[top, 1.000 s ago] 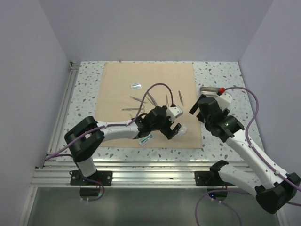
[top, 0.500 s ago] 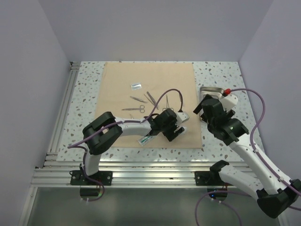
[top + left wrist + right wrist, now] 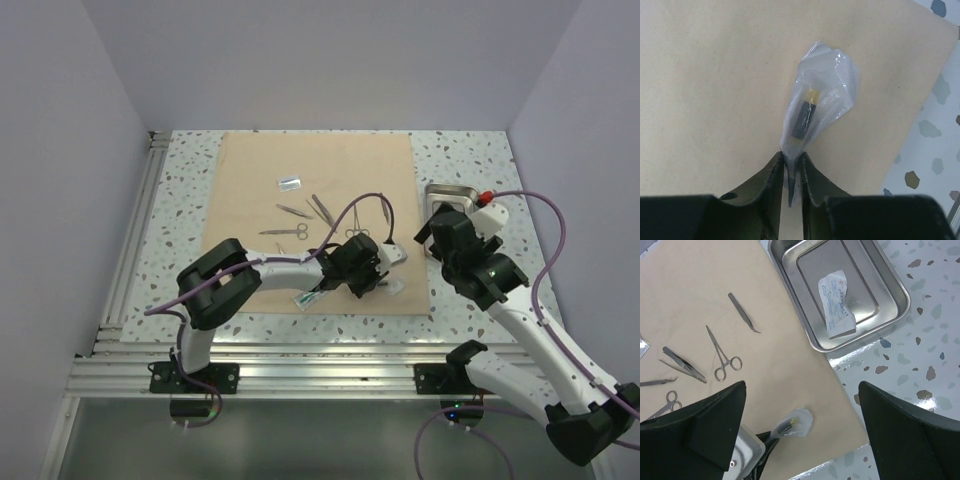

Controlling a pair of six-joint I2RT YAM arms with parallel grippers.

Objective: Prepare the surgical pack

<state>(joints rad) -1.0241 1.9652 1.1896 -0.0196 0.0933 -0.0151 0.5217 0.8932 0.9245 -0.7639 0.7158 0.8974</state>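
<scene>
Left end effector [image 3: 791, 165] pinches clear packet [image 3: 822, 95]; right end effector [image 3: 802, 390] gapes.

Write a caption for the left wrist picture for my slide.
Left gripper pinches the edge of a clear packet on the tan cloth.

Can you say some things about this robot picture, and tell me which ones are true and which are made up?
1. The left gripper pinches a clear packet. True.
2. The steel tray is empty. False: a white packet lies in it.
3. The right gripper is open. True.
4. The scissors lie in the tray. False: they lie on the tan cloth.
</scene>
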